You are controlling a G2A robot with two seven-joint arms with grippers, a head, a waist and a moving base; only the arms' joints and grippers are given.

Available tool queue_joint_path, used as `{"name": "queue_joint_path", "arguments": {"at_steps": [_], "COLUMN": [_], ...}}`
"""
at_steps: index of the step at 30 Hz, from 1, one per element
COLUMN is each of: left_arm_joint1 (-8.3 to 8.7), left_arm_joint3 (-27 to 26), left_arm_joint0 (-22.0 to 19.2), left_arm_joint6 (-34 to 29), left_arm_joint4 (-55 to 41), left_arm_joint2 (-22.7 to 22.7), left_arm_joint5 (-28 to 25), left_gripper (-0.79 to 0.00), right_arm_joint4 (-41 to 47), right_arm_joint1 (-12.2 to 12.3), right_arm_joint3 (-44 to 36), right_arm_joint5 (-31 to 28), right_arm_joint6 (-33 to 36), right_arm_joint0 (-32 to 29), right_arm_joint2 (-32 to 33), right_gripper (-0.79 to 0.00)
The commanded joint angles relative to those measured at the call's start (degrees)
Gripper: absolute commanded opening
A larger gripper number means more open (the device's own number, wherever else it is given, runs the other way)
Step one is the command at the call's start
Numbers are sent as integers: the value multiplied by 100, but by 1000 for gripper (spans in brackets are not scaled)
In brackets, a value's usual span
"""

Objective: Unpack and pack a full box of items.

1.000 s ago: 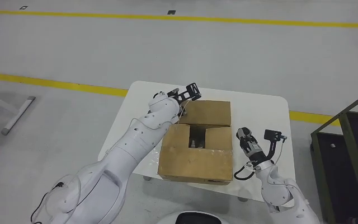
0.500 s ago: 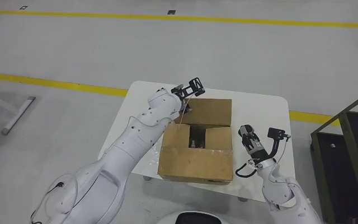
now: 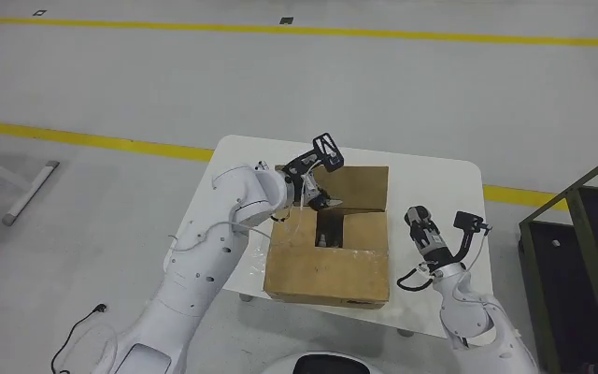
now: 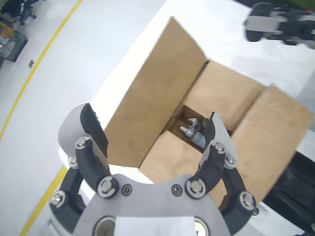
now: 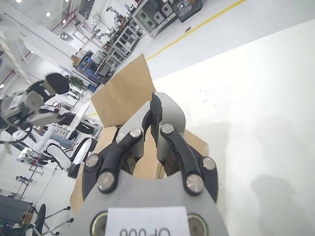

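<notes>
A brown cardboard box (image 3: pixel 327 271) sits on the white table (image 3: pixel 430 178). Its far flap (image 4: pixel 157 94) is raised and the other flaps lie nearly flat. They leave a narrow gap where a small bottle-like item (image 4: pixel 194 133) shows inside. My left gripper (image 4: pixel 152 126) hangs open just above that gap and holds nothing; from above it is over the box's far-left part (image 3: pixel 322 198). My right gripper (image 5: pixel 153 106) is shut and empty. It stands above the table to the right of the box (image 3: pixel 418 224), apart from it.
A dark green frame (image 3: pixel 570 243) stands off the table's right side. Bare tabletop (image 3: pixel 439 187) lies behind and to the right of the box. Yellow lines cross the floor beyond the table.
My left gripper has swung from the box's back-left corner to over the gap, its wrist turned downward. The right gripper has drifted slightly to the right.
</notes>
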Motion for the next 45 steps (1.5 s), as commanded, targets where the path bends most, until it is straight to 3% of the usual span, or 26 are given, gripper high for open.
{"name": "queue_joint_path", "arguments": {"at_steps": [1,7,23,26,30,39,45], "left_arm_joint1": [35,100,99,78,15,-208,-208], "left_arm_joint3": [-225,-239,-195,170,827,2572,2572], "left_arm_joint0": [206,461,534,478,98,-853,-853], "left_arm_joint6": [-183,-629,-506,-497,-706,-2014,-2014], "left_arm_joint4": [-672,-2073,-2129,-2625,-3351,-5040,-5040], "left_arm_joint2": [-87,-32,-22,85,283,1096,1096], "left_arm_joint5": [-222,-588,-477,-170,225,397,397], "left_gripper": [0,0,0,0,0,0,0], "right_arm_joint4": [12,-130,-639,-690,-711,-673,-681], "right_arm_joint1": [6,45,18,9,10,23,15], "right_arm_joint3": [58,345,873,855,855,795,691], "right_arm_joint5": [-62,-527,-585,-615,-691,-799,-785], "right_arm_joint6": [-21,-111,-510,-562,-589,-560,-526], "right_arm_joint0": [26,35,-15,-24,-74,-176,-211], "right_arm_joint2": [64,275,93,38,43,146,99], "right_gripper": [-785,-785,-785,-785,-785,-785,-785]}}
